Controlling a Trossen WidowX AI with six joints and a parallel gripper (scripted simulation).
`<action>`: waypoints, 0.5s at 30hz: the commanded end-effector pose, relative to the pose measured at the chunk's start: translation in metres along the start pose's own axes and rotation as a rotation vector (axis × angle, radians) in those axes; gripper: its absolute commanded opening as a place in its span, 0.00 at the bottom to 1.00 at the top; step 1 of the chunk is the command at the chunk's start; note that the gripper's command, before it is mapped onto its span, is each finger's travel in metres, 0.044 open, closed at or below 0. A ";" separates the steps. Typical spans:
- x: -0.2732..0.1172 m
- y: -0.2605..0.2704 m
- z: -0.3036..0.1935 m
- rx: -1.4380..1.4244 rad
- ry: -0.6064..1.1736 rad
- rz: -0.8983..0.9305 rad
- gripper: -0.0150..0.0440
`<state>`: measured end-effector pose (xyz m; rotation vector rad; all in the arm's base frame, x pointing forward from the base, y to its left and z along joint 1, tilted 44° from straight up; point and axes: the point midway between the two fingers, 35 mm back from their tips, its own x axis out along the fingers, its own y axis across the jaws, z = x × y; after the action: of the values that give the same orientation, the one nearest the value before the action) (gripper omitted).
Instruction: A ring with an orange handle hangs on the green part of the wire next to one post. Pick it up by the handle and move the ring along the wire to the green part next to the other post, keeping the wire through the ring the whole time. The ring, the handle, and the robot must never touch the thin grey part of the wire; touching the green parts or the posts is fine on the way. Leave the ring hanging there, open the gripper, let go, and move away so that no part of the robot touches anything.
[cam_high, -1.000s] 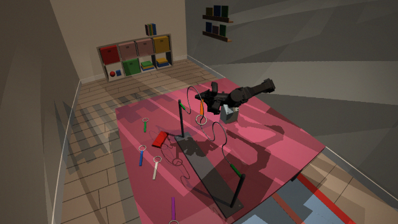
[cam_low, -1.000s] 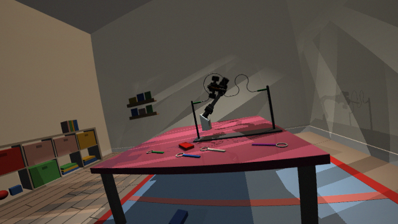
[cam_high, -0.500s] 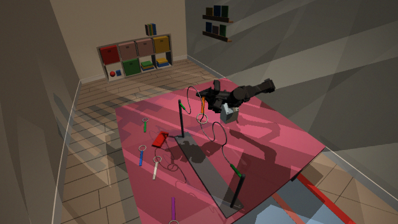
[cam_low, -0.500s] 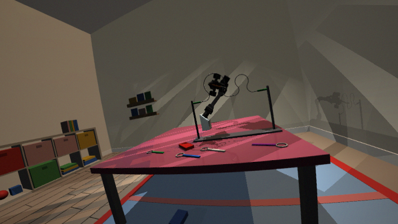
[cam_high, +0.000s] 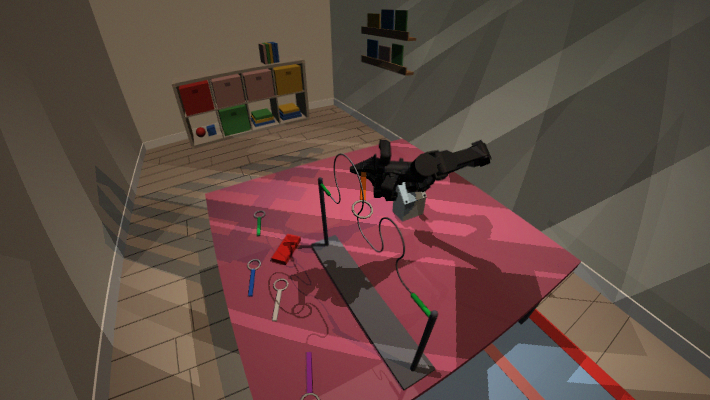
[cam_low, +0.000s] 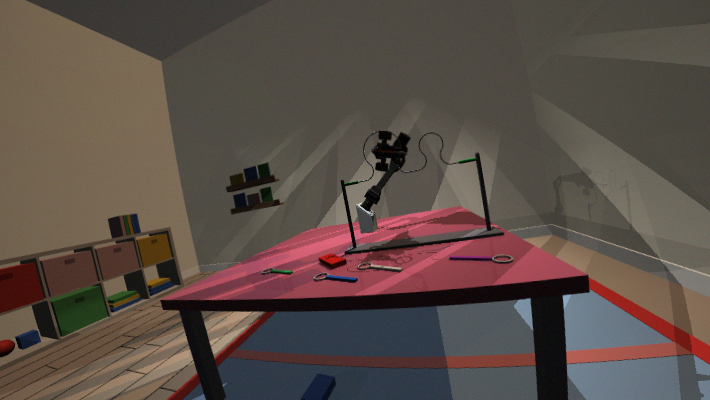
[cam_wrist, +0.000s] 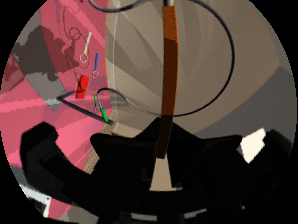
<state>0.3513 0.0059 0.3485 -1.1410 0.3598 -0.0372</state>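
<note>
My gripper (cam_high: 364, 170) (cam_wrist: 161, 120) is shut on the orange handle (cam_high: 363, 187) (cam_wrist: 170, 60). The handle hangs down from the fingers in the top view, with the ring (cam_high: 372, 210) at its lower end. The thin grey wire (cam_high: 403, 242) (cam_low: 442, 146) (cam_wrist: 233, 55) appears to pass through the ring, between the tall loop and the second bend. Whether they touch is too small to tell. One green part (cam_high: 325, 190) (cam_low: 352, 183) (cam_wrist: 104, 115) is at the far post (cam_high: 324, 215); the other green part (cam_high: 421, 303) (cam_low: 468, 160) is at the near post (cam_high: 424, 342).
The dark base plate (cam_high: 370, 320) joins both posts on the pink table (cam_high: 475, 240). A red block (cam_high: 286, 249) (cam_low: 332, 260) (cam_wrist: 82, 87) lies beside it, with loose rings on green (cam_high: 259, 226), blue (cam_high: 251, 283), white (cam_high: 277, 305) and purple (cam_high: 309, 372) handles.
</note>
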 end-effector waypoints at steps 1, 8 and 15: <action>0.001 0.000 0.000 0.051 -0.004 0.023 0.00; 0.001 0.003 0.000 0.126 -0.013 0.065 0.00; 0.001 0.006 0.000 0.201 -0.022 0.107 0.00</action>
<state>0.3511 0.0084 0.3436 -0.9669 0.3830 0.0228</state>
